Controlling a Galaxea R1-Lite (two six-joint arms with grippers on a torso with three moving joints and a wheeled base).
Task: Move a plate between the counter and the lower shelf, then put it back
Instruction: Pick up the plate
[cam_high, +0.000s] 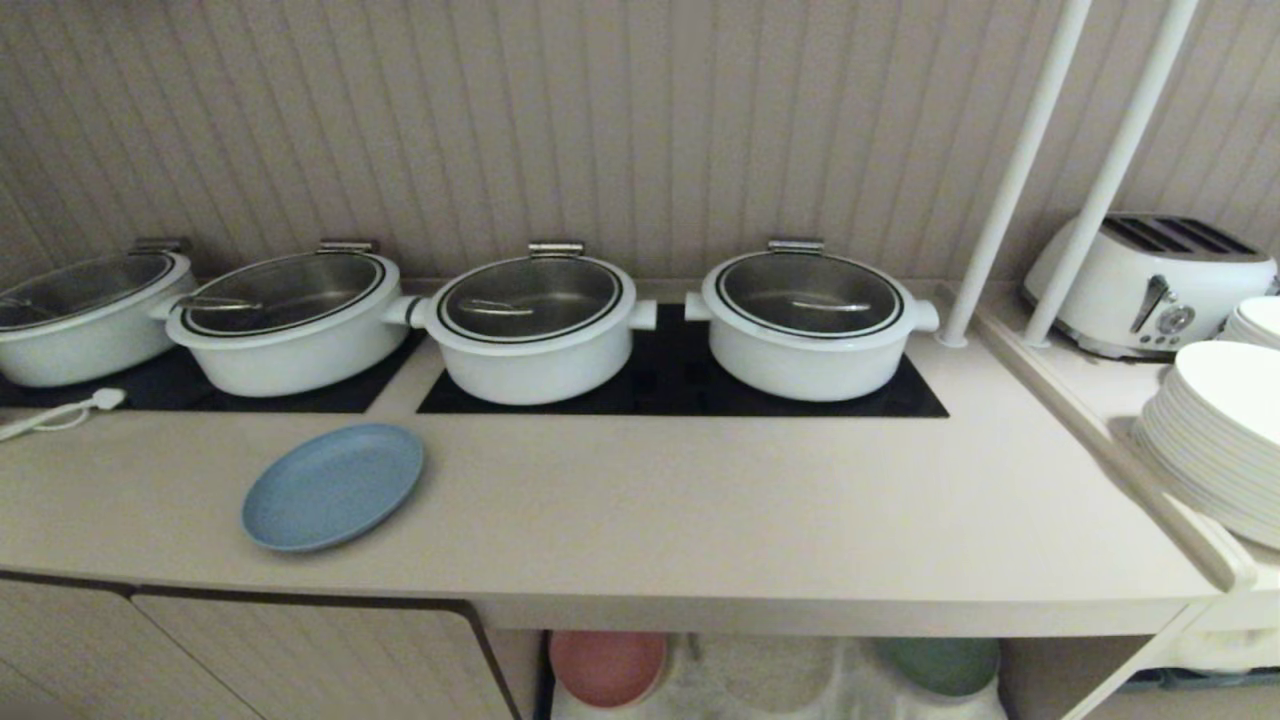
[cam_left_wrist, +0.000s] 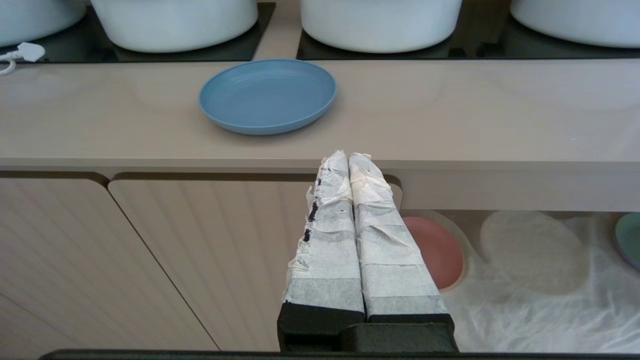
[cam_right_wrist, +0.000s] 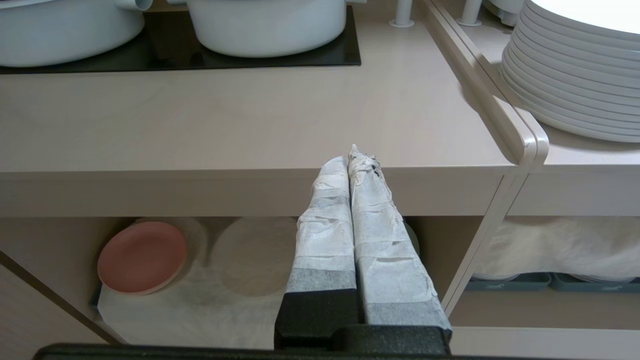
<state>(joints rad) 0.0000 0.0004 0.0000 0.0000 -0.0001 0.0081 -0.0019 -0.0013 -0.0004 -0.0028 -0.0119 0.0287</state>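
The light-blue plate (cam_high: 333, 486) (cam_left_wrist: 268, 96) lies flat on the beige counter (cam_high: 700, 500) (cam_left_wrist: 450, 115) (cam_right_wrist: 225, 120), left of centre, in front of the pots. Below the counter's front edge the lower shelf (cam_high: 780, 685) (cam_left_wrist: 540, 295) (cam_right_wrist: 210, 305) opens, lined with wrinkled white cloth. My left gripper (cam_left_wrist: 348, 156) is shut and empty, held in front of the counter edge, apart from the plate. My right gripper (cam_right_wrist: 351, 159) is shut too, empty, before the counter edge further right. Neither arm shows in the head view.
Several white lidded pots (cam_high: 535, 322) sit on black hob panels (cam_high: 680, 385) behind the plate. A pink plate (cam_high: 607, 665) (cam_right_wrist: 142, 257) and a green plate (cam_high: 940, 665) rest in the shelf. On the raised ledge at right stand stacked white plates (cam_high: 1215, 435) and a toaster (cam_high: 1150, 285). Two white poles (cam_high: 1010, 170) rise at the back right.
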